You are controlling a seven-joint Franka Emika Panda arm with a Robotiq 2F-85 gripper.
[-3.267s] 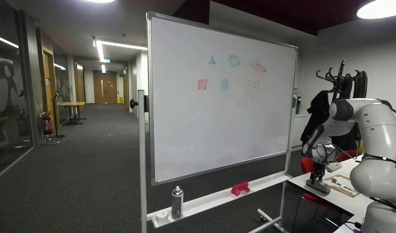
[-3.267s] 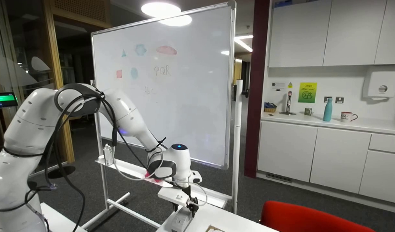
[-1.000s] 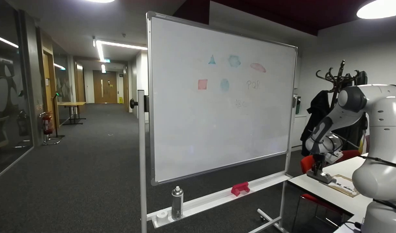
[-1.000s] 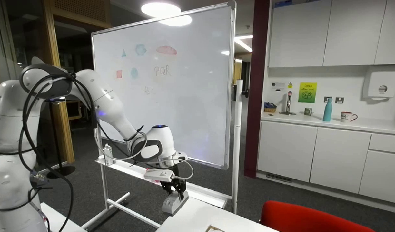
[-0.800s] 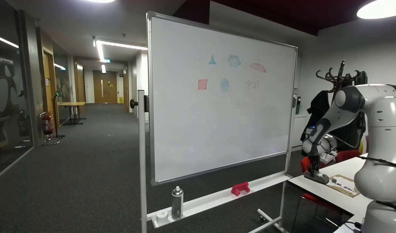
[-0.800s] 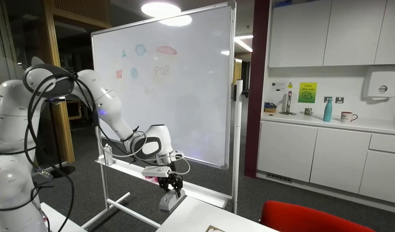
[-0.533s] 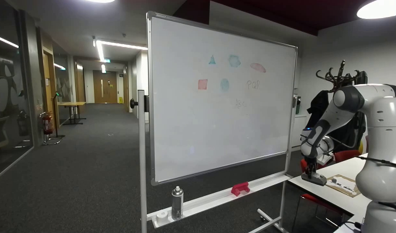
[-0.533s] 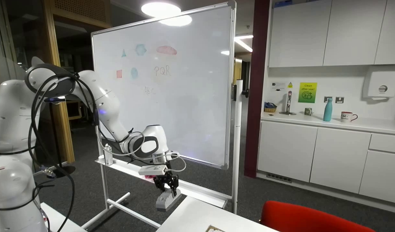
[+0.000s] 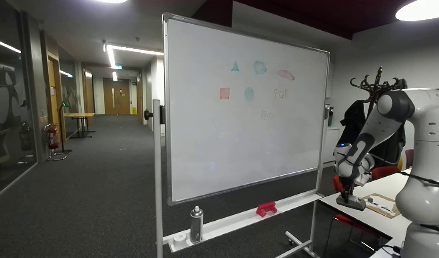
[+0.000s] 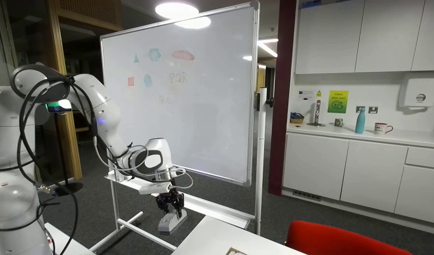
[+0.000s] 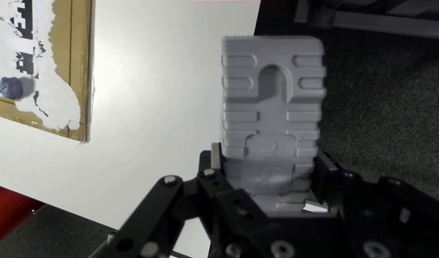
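A ridged grey block, shaped like a whiteboard eraser [image 11: 273, 114], is clamped between the black fingers of my gripper [image 11: 270, 160]. In the wrist view one finger presses each long side, and the block's far end sticks out well past the tips. Behind it in that view runs the edge of the white table [image 11: 154, 89], with dark carpet on the far side. Both exterior views show the eraser [image 9: 351, 202] [image 10: 172, 222] raised and hanging beneath the gripper near the table's corner. The whiteboard [image 9: 223, 150] stands close by, apart from the eraser, bearing faded coloured shapes and the letters PQR and ABC.
On the whiteboard's lower tray [image 9: 237, 224] stand a spray can [image 9: 196, 225] and a red holder [image 9: 266, 209]. A cardboard sheet [image 11: 79, 71] with torn paper and a blue-grey lump [image 11: 10, 87] lies on the table. A red chair [image 10: 337, 241] is beside it.
Over the last seconds the gripper has lifted the eraser off the table and carried it past the table's edge. In an exterior view it has shifted left, and the arm has drawn back.
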